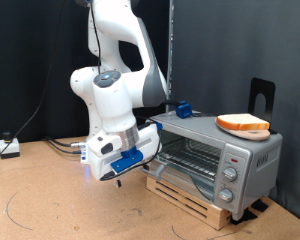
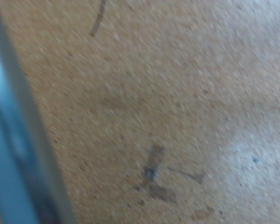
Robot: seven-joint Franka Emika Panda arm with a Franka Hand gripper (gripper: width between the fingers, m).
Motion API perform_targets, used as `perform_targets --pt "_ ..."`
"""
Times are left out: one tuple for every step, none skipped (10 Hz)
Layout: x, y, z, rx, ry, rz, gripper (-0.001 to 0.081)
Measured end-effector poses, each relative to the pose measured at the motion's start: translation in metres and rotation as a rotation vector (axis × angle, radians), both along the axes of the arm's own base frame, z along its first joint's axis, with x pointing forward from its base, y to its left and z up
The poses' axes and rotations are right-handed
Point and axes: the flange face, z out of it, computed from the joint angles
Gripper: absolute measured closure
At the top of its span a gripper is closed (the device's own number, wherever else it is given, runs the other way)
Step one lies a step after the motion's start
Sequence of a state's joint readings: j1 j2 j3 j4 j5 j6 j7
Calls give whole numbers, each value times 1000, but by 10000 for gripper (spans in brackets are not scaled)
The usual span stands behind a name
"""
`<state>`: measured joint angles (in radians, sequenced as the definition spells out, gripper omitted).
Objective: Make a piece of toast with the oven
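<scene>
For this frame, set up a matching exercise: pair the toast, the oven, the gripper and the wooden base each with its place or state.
Things:
1. piece of toast
2. oven
3. gripper
4. wooden slatted base

Places or states:
A. under the oven
B. low over the floor, at the oven's left in the exterior view
C. on the round board on top of the oven
D. silver-grey, knobs on its right panel

Pairs: 1-C, 2-D, 3-B, 4-A
</scene>
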<state>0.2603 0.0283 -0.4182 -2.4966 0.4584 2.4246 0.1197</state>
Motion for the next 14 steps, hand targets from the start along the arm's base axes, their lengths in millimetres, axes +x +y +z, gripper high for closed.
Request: perform_targets --pt "2 0 2 15 -12 0 -1" --pt "3 0 3 17 -16 1 -1" --pt "4 0 4 16 -17 0 -1" --pt "4 1 4 18 -13 -1 -1" --pt "5 1 5 20 -10 1 -1" --pt "5 1 5 19 -9 2 -1" --pt "5 1 5 18 -8 3 -1" --pt "5 1 5 17 -8 5 -1" --pt "5 1 5 16 -7 7 -1" --pt "5 1 5 16 -6 8 -1" --pt "5 1 5 17 -4 10 -1" --pt "5 1 5 16 -4 13 -1" --pt "5 1 5 12 -2 18 -1" --pt "4 1 5 10 -1 21 -1"
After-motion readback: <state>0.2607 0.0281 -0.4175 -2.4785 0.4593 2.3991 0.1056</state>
